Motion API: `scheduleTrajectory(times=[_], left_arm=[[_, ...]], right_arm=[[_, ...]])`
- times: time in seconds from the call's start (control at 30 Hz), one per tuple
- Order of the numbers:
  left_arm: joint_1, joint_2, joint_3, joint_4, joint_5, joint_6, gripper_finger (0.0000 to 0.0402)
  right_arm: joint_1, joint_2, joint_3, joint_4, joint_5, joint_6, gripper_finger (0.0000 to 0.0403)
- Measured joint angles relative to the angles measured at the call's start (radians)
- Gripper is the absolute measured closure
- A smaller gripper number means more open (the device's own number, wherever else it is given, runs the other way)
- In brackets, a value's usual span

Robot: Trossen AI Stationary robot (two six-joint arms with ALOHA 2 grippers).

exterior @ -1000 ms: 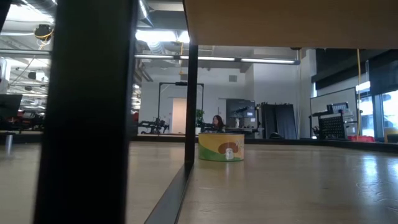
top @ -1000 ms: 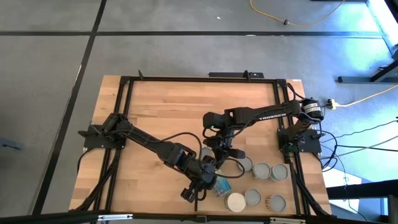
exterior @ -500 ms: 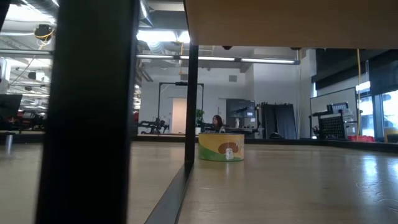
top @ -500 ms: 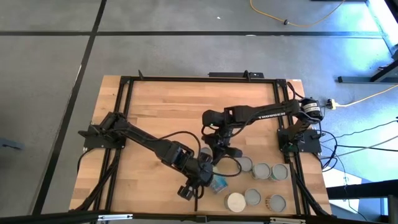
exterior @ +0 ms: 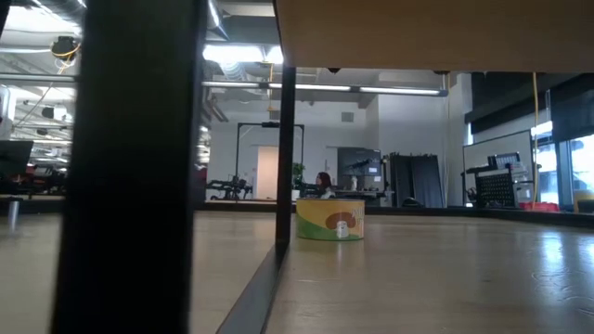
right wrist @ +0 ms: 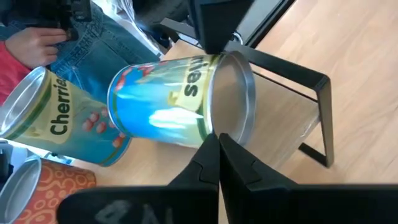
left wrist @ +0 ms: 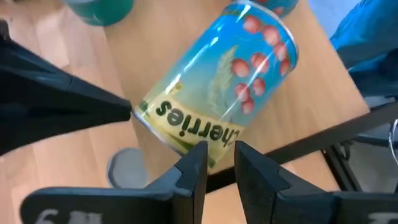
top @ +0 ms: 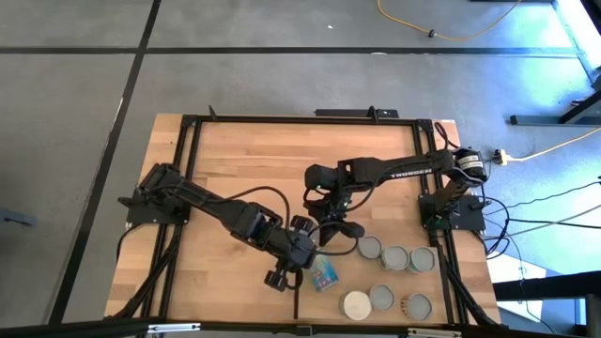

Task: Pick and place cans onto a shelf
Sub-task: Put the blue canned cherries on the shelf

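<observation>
A blue cherries can lies on its side on the raised pale shelf panel near the front edge; it also shows in the left wrist view and the right wrist view. My left gripper is almost shut, with its tips at the can's yellow-banded end. My right gripper is shut, just on the far side of the can, by its silver end. A green-yellow can stands upright under the pale shelf panel. My left gripper's fingertips stand in front of the rim of the can's yellow-banded end; I cannot tell whether they touch it. My right gripper's shut tips stand against the rim of the can's silver end; I cannot tell whether they touch it.
Several upright cans stand at the front right. Another cherries can stands beside the blue one. A black frame borders the table. A person's hand and jeans show beyond the front edge.
My left gripper has drawn back from the front edge toward the table's far left. The blue can has shifted a little the same way and still lies on its side.
</observation>
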Motion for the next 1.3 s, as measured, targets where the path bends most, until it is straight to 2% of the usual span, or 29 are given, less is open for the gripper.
scheduleTrajectory(times=[0.47, 0.8, 1.0, 1.2, 1.3], left_arm=[[-0.002, 0.000, 0.000, -0.019, -0.008, -0.025, 0.0328], [-0.014, -0.001, 0.000, -0.018, -0.007, -0.055, 0.0328], [-0.025, -0.002, 0.000, 0.011, 0.076, -0.103, 0.0328], [-0.035, -0.002, 0.000, 0.146, 0.146, -0.102, 0.0328], [-0.036, -0.002, 0.000, 0.143, 0.166, -0.126, 0.0328]], right_arm=[[0.000, -0.002, 0.059, -0.056, 0.009, 0.000, 0.0402], [0.000, -0.002, 0.059, -0.063, 0.031, 0.000, 0.0378], [0.000, -0.002, 0.059, -0.060, 0.060, -0.002, 0.0376], [0.000, -0.003, 0.059, -0.038, 0.071, -0.004, 0.0376], [0.000, -0.003, 0.059, -0.038, 0.072, -0.034, 0.0388]])
